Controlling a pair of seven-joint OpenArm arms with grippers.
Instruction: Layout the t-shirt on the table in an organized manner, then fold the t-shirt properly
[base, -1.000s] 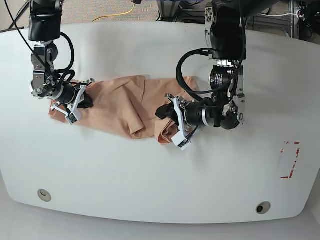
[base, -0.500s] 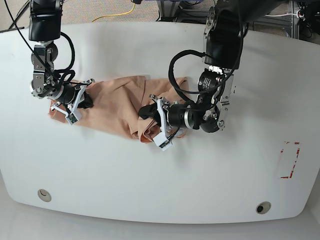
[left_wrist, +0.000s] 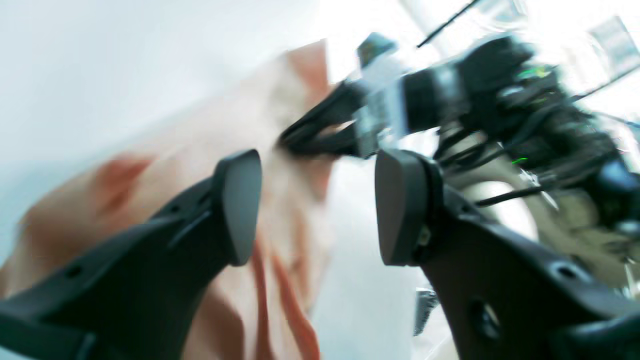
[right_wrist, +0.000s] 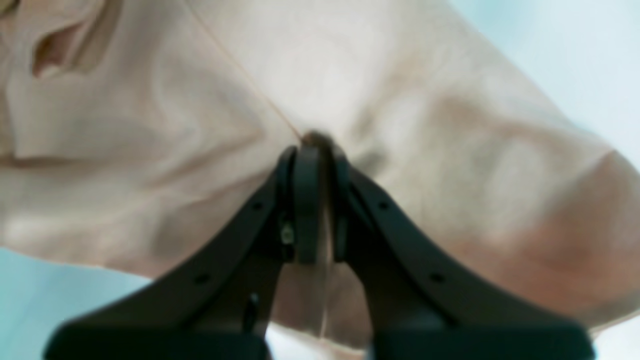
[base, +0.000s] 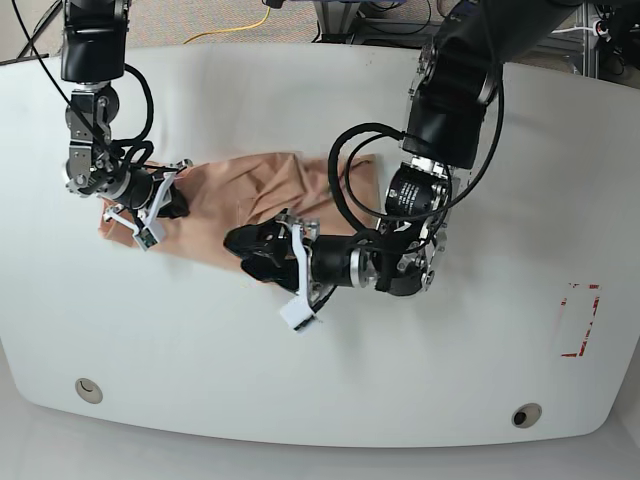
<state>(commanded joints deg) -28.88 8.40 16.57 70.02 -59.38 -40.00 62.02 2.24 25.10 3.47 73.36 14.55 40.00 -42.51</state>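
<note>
over the last second our left gripper (base: 243, 252) has swept across the wrinkled peach-pink cotton t-shirt (base: 215, 205) toward our right gripper (base: 168, 200), dragging cloth into a tighter heap, and its fingers (left_wrist: 240, 205) now stand spread with nothing between them, so we judge the layout no flatter. our right gripper's fingers are pressed together on a fold at the far end. the shirt sits mid-left on the white smooth table (base: 450, 370), with bare room toward the red-tape rectangle (base: 580, 320).

Both arms are black with looping black cables; the left gripper (left_wrist: 317, 207) has matte black fingers, small round holes behind rounded pads (left_wrist: 240, 205).
</note>
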